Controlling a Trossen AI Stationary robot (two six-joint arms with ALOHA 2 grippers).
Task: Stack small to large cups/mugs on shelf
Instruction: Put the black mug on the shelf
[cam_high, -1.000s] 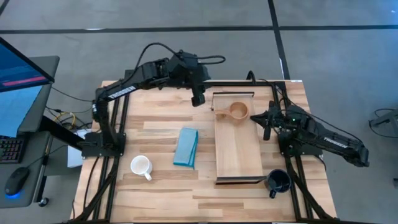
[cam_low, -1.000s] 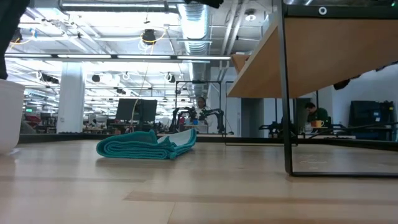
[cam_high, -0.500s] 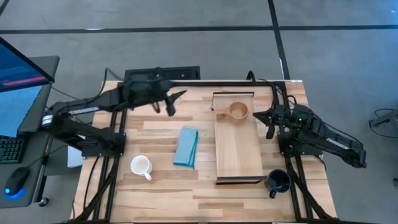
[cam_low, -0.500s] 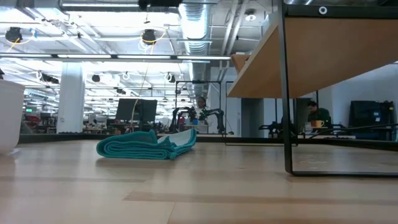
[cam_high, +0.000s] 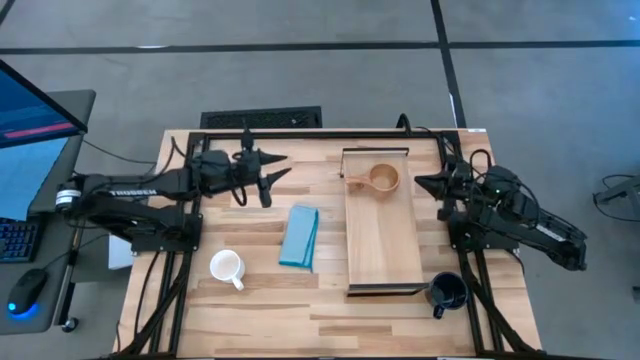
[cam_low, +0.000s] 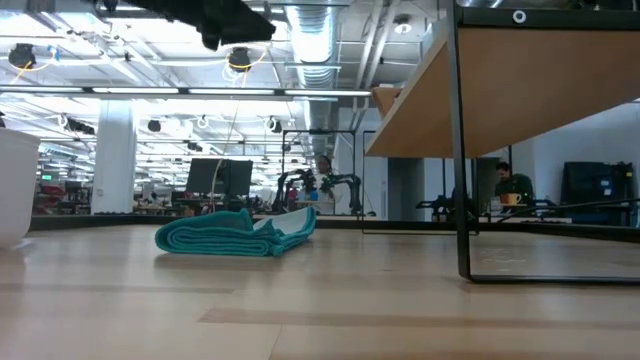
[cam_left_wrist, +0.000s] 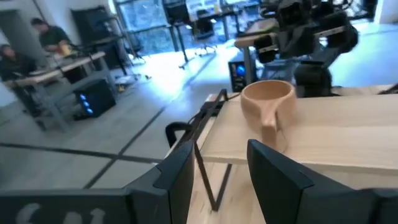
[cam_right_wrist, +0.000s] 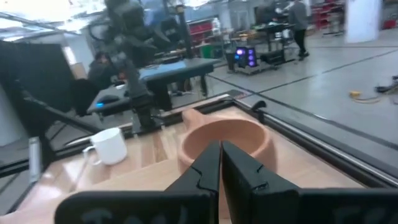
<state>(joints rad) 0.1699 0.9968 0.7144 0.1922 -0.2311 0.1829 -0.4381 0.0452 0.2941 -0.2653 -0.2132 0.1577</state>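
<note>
Table (cam_high: 250, 300) first, slats bare at the near edge. Shelf (cam_high: 382, 225) at three o'clock of centre, raised on end brackets, presumably to take the stack. Cloth (cam_high: 299, 237) near centre, no part of the job. White mug (cam_high: 226, 266) at seven o'clock, navy mug (cam_high: 446, 292) at five, both waiting off the board. Wooden cup (cam_high: 381, 179) at the shelf's far end, probably the stack's start. Left gripper (cam_high: 265, 172) at eleven o'clock, fingers apart, empty. Right gripper (cam_high: 428, 184) at three, fingers together, empty. Low view: shelf top hidden, white mug cut off.
</note>
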